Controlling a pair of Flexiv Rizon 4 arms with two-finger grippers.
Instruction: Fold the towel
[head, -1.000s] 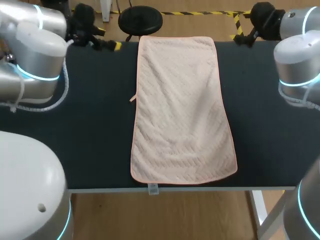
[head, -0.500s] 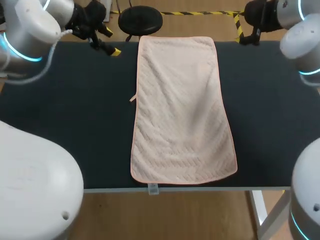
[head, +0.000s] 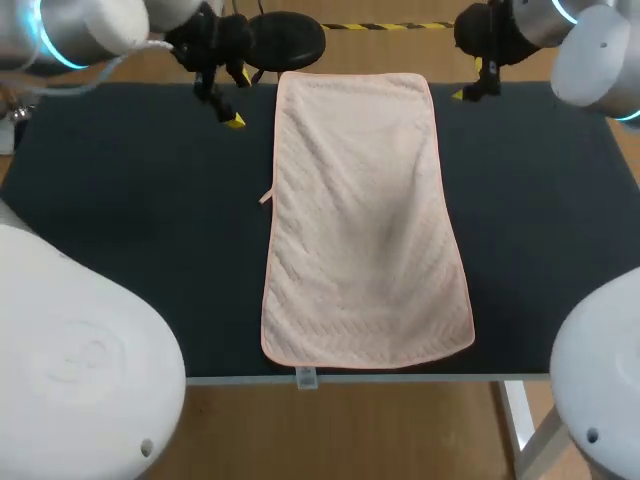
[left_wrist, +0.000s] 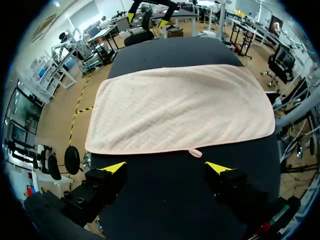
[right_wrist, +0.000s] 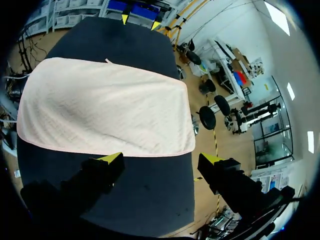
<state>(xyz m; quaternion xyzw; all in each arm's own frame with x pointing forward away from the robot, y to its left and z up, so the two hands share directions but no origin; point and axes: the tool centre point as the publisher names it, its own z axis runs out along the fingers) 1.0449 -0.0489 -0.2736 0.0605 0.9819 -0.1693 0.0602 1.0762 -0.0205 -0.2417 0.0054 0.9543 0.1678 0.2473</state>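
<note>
Towel (head: 365, 220), pale pink and quilted, is seen spread flat on the dark tabletop (head: 130, 220), with its long axis running from the near edge of the tabletop to the far edge and 1 short end lying at each. A small hang loop (head: 266, 197) projects from the long edge on the left arm's side. The left pincer (left_wrist: 166, 167) is held above the tabletop just beside the towel's far left corner, and the right pincer (right_wrist: 160, 158) just beside the far right corner, so each arm is about equally near to its own corner and neither is favoured. Both pincers are held with their 2 yellow-tipped fingers spread wide, nothing being gripped and the cloth not being touched. In each wrist view the towel is found ahead of the fingers, with a long edge lying across the line of the fingers rather than along it; in the left wrist view the hang loop is seen just ahead of the gap between the fingers. No fold is seen in the cloth, so the task is judged to be at its start. A lowering of each pincer onto its far corner is judged to be called for next, with the far short end then to be carried along the long axis toward the near short end.
</note>
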